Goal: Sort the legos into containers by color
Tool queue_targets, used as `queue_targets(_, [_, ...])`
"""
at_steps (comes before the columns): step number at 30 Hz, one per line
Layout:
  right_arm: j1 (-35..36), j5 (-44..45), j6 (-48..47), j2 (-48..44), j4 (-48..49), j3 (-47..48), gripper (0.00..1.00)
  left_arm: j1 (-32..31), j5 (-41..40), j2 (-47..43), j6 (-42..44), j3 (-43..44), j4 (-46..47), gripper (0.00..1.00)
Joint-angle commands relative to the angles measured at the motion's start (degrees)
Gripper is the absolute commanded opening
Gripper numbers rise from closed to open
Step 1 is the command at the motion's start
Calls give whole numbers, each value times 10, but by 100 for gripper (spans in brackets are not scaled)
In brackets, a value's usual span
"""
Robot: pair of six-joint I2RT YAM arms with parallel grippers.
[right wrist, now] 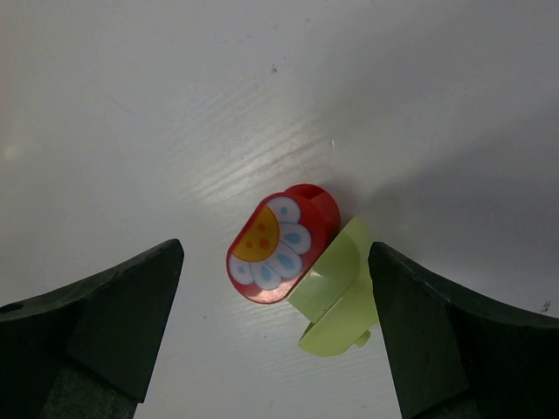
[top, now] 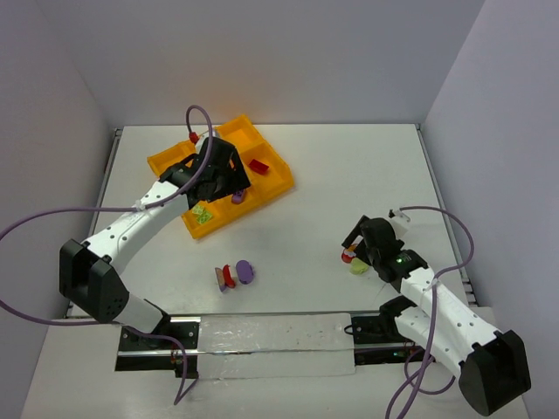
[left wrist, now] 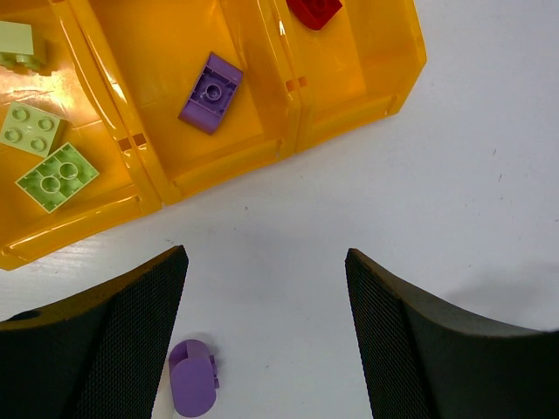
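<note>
The orange-yellow tray (top: 166, 161) lies at the back left. In the left wrist view its near cells (left wrist: 262, 166) hold yellow-green legos (left wrist: 57, 177), one purple brick (left wrist: 211, 92) and a red brick (left wrist: 314, 10). My left gripper (left wrist: 266, 262) hangs open above the table just in front of the tray, nothing between its fingers. A purple rounded piece (left wrist: 192, 388) lies by its left finger. My right gripper (right wrist: 275, 247) is open, straddling a red flower-printed piece (right wrist: 281, 247) joined to a yellow-green piece (right wrist: 336, 301) on the table.
A small red and purple cluster (top: 227, 277) and a purple oval piece (top: 245, 272) lie near the table's front edge, left of centre, in front of the tray. Purple cables loop from both arms. Walls close in the table on the left, back and right.
</note>
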Motion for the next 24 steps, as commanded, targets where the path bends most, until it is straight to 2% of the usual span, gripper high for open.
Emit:
queue_targets(1, [6,-15,26,25,52,-19,94,-4,19,-31,9,-2,19,80])
queue_targets(5, [39,-38,39,57,81,-20,93,-5,21,-31,10,-1,21,80])
queue_targets(11, [150,-48,64,142,140,20,93,-5,21,-27,12,2,14,80])
queue_targets(15, [190,-105,42,220,202,60,92,-5,14,-27,12,4,9,80])
queue_targets(17, [210,-122,14,248,207,93,92,-5,10,-27,11,6,6,80])
queue_targets(19, [224,-103,-1,277,187,118,93,-5,10,-27,12,4,5,80])
queue_targets(24, [224,-84,-37,259,170,127,93,-5,9,-25,13,-1,4,81])
